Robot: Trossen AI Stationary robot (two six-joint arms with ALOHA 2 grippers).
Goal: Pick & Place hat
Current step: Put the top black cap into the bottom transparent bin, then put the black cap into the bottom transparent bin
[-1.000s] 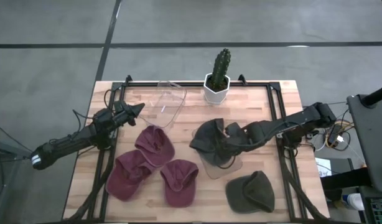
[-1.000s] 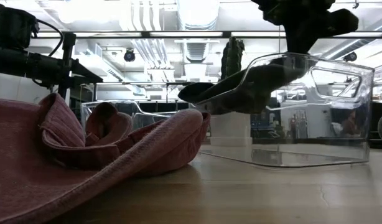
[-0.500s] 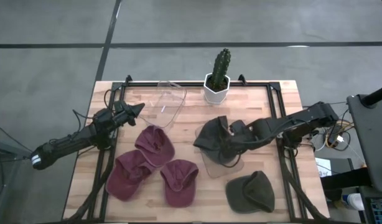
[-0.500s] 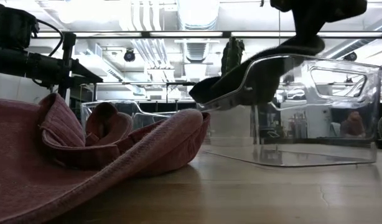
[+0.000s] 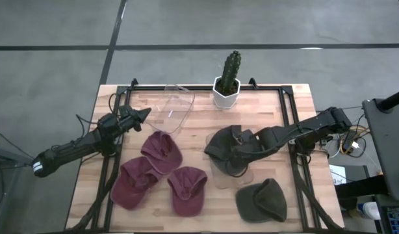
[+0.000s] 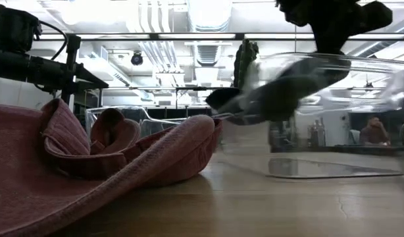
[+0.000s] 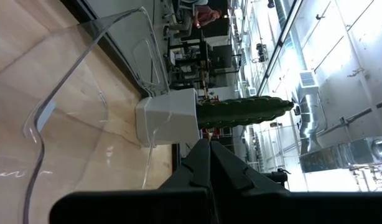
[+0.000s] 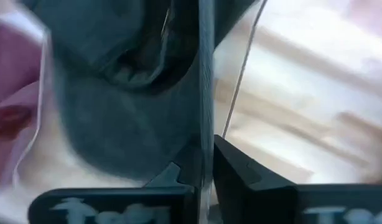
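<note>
Over the clear bin [image 5: 229, 170] right of centre, the right gripper [image 5: 242, 148] is letting go of the grey hat [image 5: 224, 144], fingers starting to open; it is about as high as before. Far left, the left gripper [image 5: 138, 117] is waiting, fingers together.

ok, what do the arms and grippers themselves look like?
Both arms are dark, slim and jointed. The left arm has a white band near its base and black cables along it. The left gripper tapers to pointed black fingers. The right gripper has dark fingers with white lettering on its body in its wrist view.
</note>
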